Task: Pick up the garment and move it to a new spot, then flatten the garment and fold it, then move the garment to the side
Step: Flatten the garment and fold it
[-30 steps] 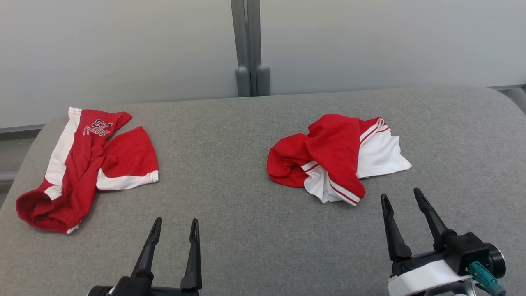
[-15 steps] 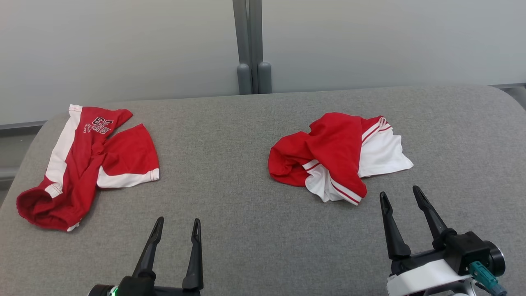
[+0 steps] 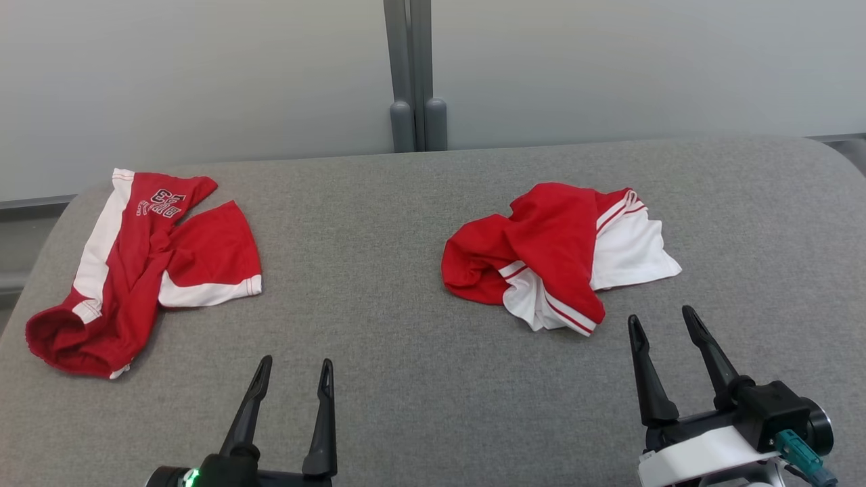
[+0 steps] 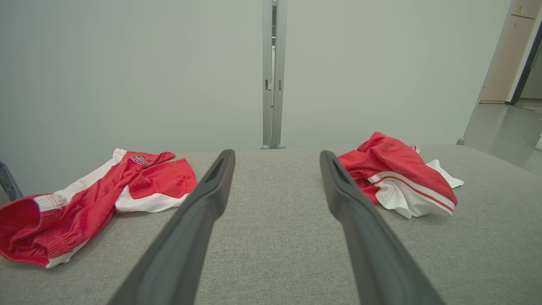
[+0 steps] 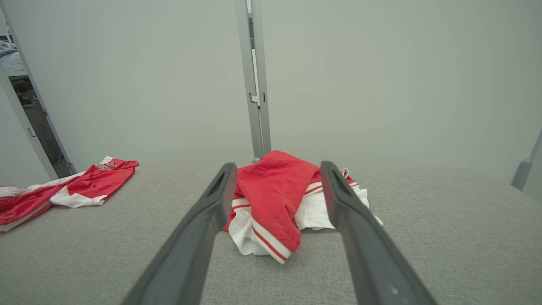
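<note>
I'm at the first step, the pick-up: my left gripper (image 3: 296,360) and right gripper (image 3: 661,314) both stand wide open and empty above the table (image 3: 406,419). The garment (image 3: 555,250) lies crumpled at eleven o'clock from my right gripper, just past its tips; a second garment (image 3: 142,270) lies at ten o'clock from my left. Next, I judge, the left gripper must reach across to the right and down to the crumpled garment's near edge, then close.

Grey fabric tabletop (image 3: 406,223), corners rounded; pale wall panels (image 3: 203,81) behind; grey vertical post (image 3: 409,67) between panels.
</note>
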